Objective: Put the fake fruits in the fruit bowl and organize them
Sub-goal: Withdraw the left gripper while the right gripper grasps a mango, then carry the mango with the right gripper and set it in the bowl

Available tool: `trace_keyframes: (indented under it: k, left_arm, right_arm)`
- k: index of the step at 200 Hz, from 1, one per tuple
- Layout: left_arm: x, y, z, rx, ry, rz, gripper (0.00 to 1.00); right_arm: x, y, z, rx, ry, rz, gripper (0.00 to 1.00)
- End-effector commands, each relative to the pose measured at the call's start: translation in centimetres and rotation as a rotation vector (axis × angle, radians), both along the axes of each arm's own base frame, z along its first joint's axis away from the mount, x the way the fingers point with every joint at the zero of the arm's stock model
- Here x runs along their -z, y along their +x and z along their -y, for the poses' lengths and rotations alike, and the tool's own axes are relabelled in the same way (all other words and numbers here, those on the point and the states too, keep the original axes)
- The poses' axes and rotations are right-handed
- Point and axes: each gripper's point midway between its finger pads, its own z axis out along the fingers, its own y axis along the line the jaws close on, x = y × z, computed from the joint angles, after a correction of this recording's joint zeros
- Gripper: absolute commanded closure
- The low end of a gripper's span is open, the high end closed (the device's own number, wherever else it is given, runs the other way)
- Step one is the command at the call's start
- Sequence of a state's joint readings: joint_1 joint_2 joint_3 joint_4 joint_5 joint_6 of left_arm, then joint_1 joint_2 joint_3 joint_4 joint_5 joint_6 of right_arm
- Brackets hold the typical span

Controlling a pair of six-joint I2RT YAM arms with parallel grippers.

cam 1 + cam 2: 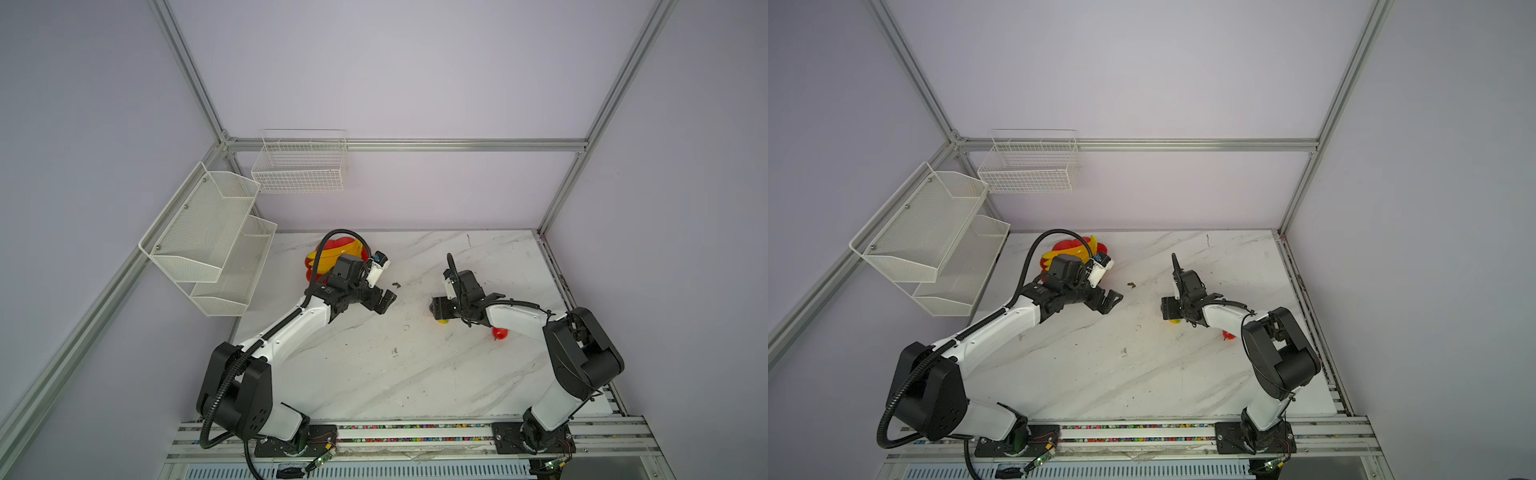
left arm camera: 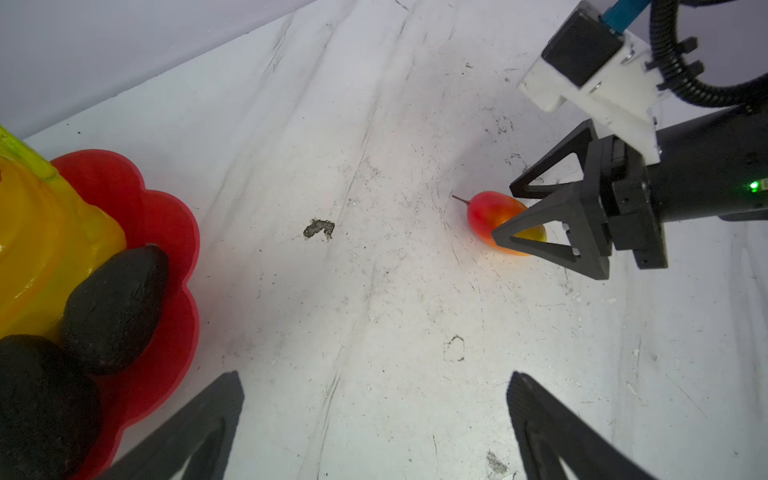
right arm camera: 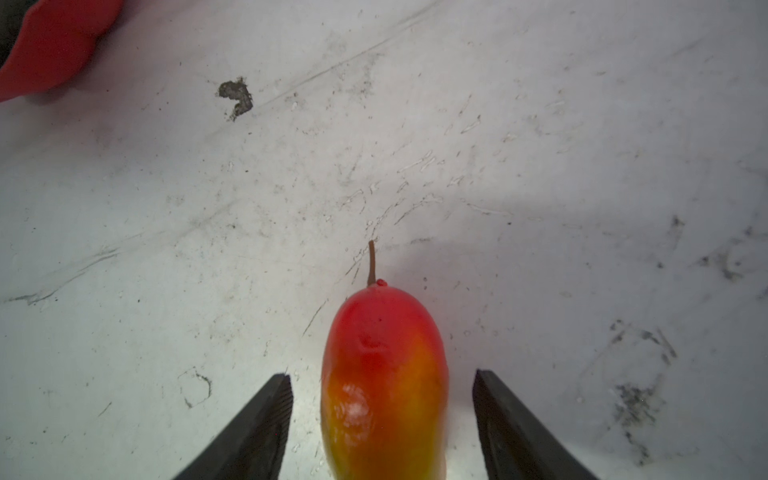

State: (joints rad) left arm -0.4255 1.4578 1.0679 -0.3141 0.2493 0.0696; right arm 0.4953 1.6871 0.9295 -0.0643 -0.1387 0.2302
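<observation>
The red scalloped fruit bowl (image 2: 166, 216) stands at the table's back left, partly hidden by my left arm in both top views (image 1: 337, 242) (image 1: 1064, 243). It holds the yellow banana bunch (image 2: 41, 241) (image 1: 332, 251) and two black bumpy ovals (image 2: 116, 307) (image 2: 37, 399). My left gripper (image 2: 374, 378) (image 1: 384, 301) is open and empty over bare table to the bowl's right. A red-orange mango (image 3: 384, 386) (image 2: 486, 210) (image 1: 442, 320) lies on the table between the fingers of my right gripper (image 3: 382, 378) (image 2: 505, 214), with a gap on each side. A second mango (image 1: 500, 333) (image 1: 1227, 334) lies under the right forearm.
A white two-tier mesh shelf (image 1: 208, 237) and a white wire basket (image 1: 299, 166) hang on the back left walls. A small dark smudge (image 2: 318, 228) (image 3: 236, 96) marks the marble table (image 1: 374, 374) between bowl and mango. Aluminium frame posts edge the table.
</observation>
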Motion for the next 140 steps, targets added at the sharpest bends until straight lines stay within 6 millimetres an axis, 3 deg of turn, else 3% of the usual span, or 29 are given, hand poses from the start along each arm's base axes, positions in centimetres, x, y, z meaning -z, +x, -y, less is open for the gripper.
trace_keyframes:
  k: [1, 22, 50, 56, 70, 101, 119, 140]
  left_arm:
    - [-2.5, 0.5, 0.8, 0.001, -0.13, 0.066, 0.0]
    - [-2.6, 0.9, 0.4, -0.023, -0.154, 0.066, 0.0]
    - [-2.9, 2.1, -1.6, -0.104, -0.215, 0.038, 0.0]
    - [-4.5, 2.1, -2.2, -0.121, -0.253, 0.073, 0.0]
    - [-5.2, 2.5, -3.5, -0.158, -0.289, 0.089, 0.0]
    - [-5.5, 3.3, -6.6, -0.259, -0.248, 0.134, 0.0]
    - [-5.4, 4.0, -8.8, -0.323, -0.216, 0.158, 0.0]
    - [-5.2, 4.7, -11.4, -0.418, -0.199, 0.168, 0.0]
  right_arm:
    - [0.7, 0.0, 0.2, -0.005, -0.016, -0.019, 0.32]
    - [1.3, 0.2, 0.2, -0.004, -0.034, -0.032, 0.39]
    - [2.3, 0.3, 0.1, -0.008, -0.048, -0.057, 0.45]
    - [2.5, 0.3, 0.1, -0.009, -0.05, -0.063, 0.48]
    - [2.5, 0.5, -0.1, -0.016, -0.052, -0.065, 0.55]
    - [-2.1, 3.1, -3.0, -0.094, 0.047, 0.051, 0.57]
    - [-5.5, 5.1, -6.1, -0.17, 0.139, 0.119, 0.57]
    - [-8.1, 7.0, -10.5, -0.275, 0.24, 0.153, 0.57]
